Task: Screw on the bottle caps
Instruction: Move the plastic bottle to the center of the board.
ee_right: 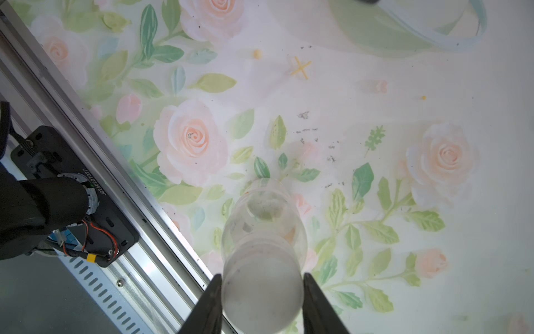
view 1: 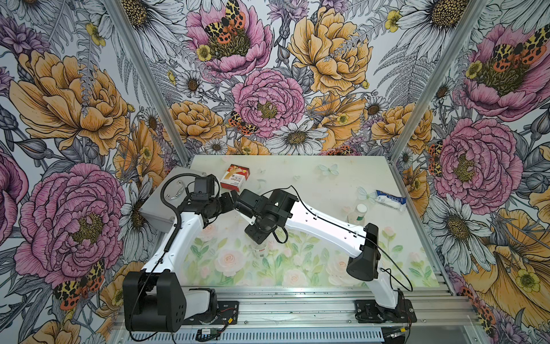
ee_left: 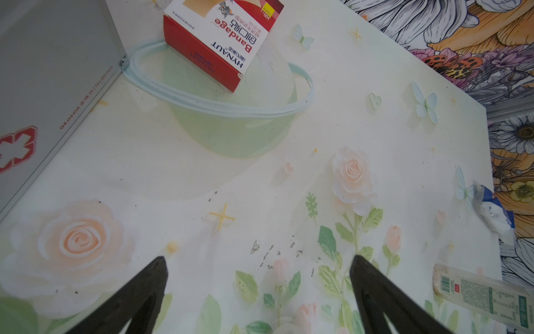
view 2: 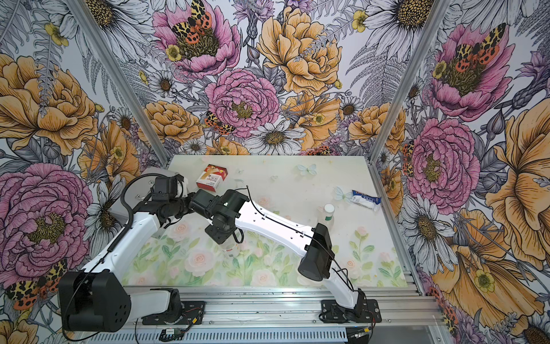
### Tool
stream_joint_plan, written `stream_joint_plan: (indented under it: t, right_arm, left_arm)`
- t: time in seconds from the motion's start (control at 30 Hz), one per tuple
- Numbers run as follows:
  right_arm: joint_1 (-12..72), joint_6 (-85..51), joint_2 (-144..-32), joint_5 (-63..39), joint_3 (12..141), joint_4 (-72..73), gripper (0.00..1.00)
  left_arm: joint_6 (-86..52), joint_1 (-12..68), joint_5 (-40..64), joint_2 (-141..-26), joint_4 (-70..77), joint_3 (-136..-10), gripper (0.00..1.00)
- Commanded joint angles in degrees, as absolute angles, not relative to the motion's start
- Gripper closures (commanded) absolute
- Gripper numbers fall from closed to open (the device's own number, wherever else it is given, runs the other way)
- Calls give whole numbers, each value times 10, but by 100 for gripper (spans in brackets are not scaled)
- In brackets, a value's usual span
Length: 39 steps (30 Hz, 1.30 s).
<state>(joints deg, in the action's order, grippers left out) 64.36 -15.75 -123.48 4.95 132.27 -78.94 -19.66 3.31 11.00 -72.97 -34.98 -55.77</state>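
cap [ee_right: 261, 295] over neck of red-labelled bottle [ee_right: 264, 225], upright mid desk [view 1: 312, 190] | right end effector [ee_right: 262, 276] pinching cap | left end effector [ee_left: 258, 260] spread wide, empty | risk: unbraced bottle may spin or tip; tilted cap cross-threads

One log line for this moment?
left gripper: open, empty | right gripper: shut on cap, over red-labelled bottle | other bottle: capped

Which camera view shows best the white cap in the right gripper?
The right wrist view: the white cap sits clamped in the right gripper, over the bottle. In both top views the right arm hides it; the left wrist view misses it.
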Motion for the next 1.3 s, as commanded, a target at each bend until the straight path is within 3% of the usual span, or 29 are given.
stream_joint_plan:
  t: [0.0, 0.17, 0.27, 0.4, 0.63, 1.0, 1.27]
  right_arm:
    - [619, -150, -1237, 118, 1292, -849, 60]
    - [585, -153, -1198, 113, 1231, -831, 61]
    - [563, -150, -1170, 98, 1184, -807, 61]
    - [530, -151, -1140, 80, 1124, -777, 61]
    - [484, -144, -1110, 47, 1067, -749, 61]
    - [426, -123, -1089, 0, 1050, -740, 61]
    - [421, -103, -1078, -15, 1034, -738, 62]
  left_arm:
    - [-206, 55, 122, -721, -332, -548, 1]
    - [-194, 89, 122, -722, -299, -543, 1]
    - [-172, 103, 157, -709, -258, -526, 9]
    - [-149, 136, 168, -671, -165, -481, 4]
    - [-75, 215, 223, -600, 190, -307, 2]
    - [33, 244, 365, -725, 300, -314, 1]
    - [121, 322, 326, -828, 424, -298, 1]
